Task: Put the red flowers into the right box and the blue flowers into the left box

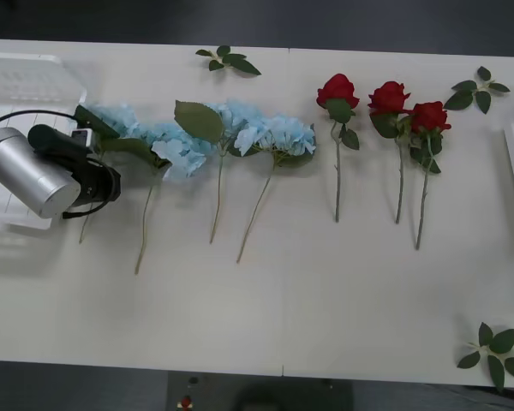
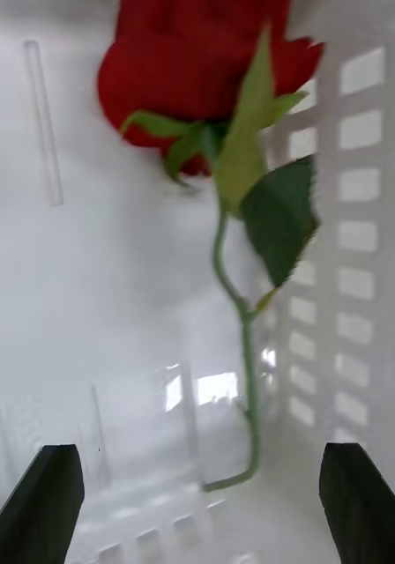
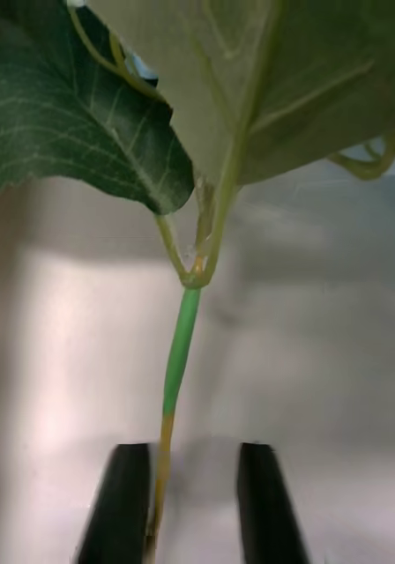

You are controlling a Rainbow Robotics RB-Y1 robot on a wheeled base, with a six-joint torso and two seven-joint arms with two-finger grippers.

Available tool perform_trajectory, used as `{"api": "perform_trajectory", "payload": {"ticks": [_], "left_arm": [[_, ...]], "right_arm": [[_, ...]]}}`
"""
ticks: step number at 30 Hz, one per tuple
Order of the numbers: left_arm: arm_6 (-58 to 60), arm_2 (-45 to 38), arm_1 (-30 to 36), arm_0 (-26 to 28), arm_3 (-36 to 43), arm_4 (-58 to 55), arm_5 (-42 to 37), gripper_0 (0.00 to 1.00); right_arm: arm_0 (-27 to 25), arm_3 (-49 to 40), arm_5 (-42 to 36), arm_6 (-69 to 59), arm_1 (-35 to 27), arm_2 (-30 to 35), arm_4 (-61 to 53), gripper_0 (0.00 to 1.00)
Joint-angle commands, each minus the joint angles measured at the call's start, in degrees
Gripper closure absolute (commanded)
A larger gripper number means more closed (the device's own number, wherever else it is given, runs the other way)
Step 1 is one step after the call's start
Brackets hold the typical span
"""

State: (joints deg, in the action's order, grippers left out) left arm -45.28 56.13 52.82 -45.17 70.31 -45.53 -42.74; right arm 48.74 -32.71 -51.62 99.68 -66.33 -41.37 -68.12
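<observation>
White table [image 1: 283,291], pale-blue fluffy blue flowers [image 1: 265,133], thin stems

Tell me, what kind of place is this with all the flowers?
Probably a robot practice lab, not a flower shop: fake red flowers and blue flowers lie lined up on a plain white table, with the left gripper around one stem.

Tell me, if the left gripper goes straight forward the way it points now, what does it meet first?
Probably the leaves of the blue flower whose stem already lies between the left gripper's black fingers. The large green leaves sit just ahead along that stem. Depth is hard to judge, so this is a guess.
</observation>
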Motion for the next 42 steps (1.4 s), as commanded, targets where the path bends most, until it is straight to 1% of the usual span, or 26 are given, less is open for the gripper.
{"api": "perform_trajectory", "payload": {"ticks": [1,3,4,6,9,12,13,15,17,20,24,28,31,32,33,34,38,41,42], "left_arm": [[0.9,-0.9,2.0,-0.2,-0.1,0.4,1.0,1.00],[1.0,-0.9,1.9,-0.1,-0.1,0.5,1.3,1.00],[1.0,-0.9,1.9,-0.1,-0.1,0.5,1.3,1.00],[1.0,-0.9,1.9,-0.1,-0.1,0.6,1.4,1.00],[0.9,-0.9,1.9,-0.1,-0.1,0.7,1.3,1.00],[0.5,-0.9,1.9,-0.1,0.3,1.0,1.3,1.00],[0.3,-0.9,1.9,-0.1,0.4,1.0,1.3,1.00],[-1.0,-2.1,2.6,-0.1,1.6,0.8,0.2,1.00],[-3.3,-4.1,3.6,-0.1,3.6,0.0,-3.4,1.00],[-6.9,-7.9,5.5,0.0,7.0,-3.5,-9.5,1.00],[-11.7,-13.3,7.7,0.0,11.3,-8.2,-16.7,1.00],[-15.9,-18.6,9.2,0.3,14.1,-11.3,-23.3,1.00],[-20.7,-27.7,9.7,2.5,17.6,-11.9,-31.3,1.00],[-21.7,-29.7,9.6,3.0,18.2,-12.0,-32.8,1.00],[-23.5,-33.5,9.6,4.2,19.4,-12.0,-35.8,1.00],[-24.3,-35.3,9.6,4.7,20.0,-12.0,-37.2,1.00],[-30.6,-45.2,9.6,6.4,22.6,-11.6,-48.7,1.00],[-32.9,-49.2,9.5,6.4,23.1,-10.0,-53.8,1.00],[-32.9,-49.9,9.4,6.4,23.2,-9.6,-54.5,1.00]], "right_arm": [[1.8,-6.9,-7.0,2.3,-5.8,3.0,-4.0,0.22],[2.3,-11.5,-13.6,2.4,-8.6,5.8,-6.1,0.22],[2.5,-12.7,-15.4,2.2,-9.3,6.6,-6.7,0.21],[3.4,-16.5,-21.3,1.7,-10.8,9.7,-8.3,0.22],[4.2,-20.6,-27.0,0.4,-12.0,12.6,-8.9,0.22],[4.9,-25.1,-31.3,-4.1,-12.1,13.2,-10.8,0.21],[4.9,-26.1,-31.6,-5.0,-11.9,13.2,-11.3,0.22],[4.7,-29.8,-32.3,-10.1,-9.9,13.1,-12.0,0.22],[4.1,-32.2,-31.7,-14.9,-7.8,13.1,-11.7,0.22],[2.2,-36.1,-28.8,-22.2,-5.0,12.5,-10.9,0.21],[1.1,-40.0,-23.4,-29.9,-1.3,8.4,-7.4,0.22],[1.0,-40.1,-19.9,-35.1,2.5,6.1,-3.5,0.22],[0.6,-39.2,-18.8,-39.5,6.8,5.9,2.0,0.22],[0.4,-39.1,-18.6,-40.1,7.5,5.9,3.3,0.21],[0.0,-38.8,-18.3,-41.5,8.9,5.9,5.5,0.22],[-0.2,-38.7,-18.1,-42.3,9.5,5.9,6.5,0.22],[-2.3,-38.7,-14.8,-47.1,13.9,5.9,14.6,0.22],[-3.3,-38.5,-13.9,-49.1,16.1,5.9,19.2,0.21],[-3.4,-38.3,-13.9,-49.4,16.8,6.0,20.2,0.22]]}}
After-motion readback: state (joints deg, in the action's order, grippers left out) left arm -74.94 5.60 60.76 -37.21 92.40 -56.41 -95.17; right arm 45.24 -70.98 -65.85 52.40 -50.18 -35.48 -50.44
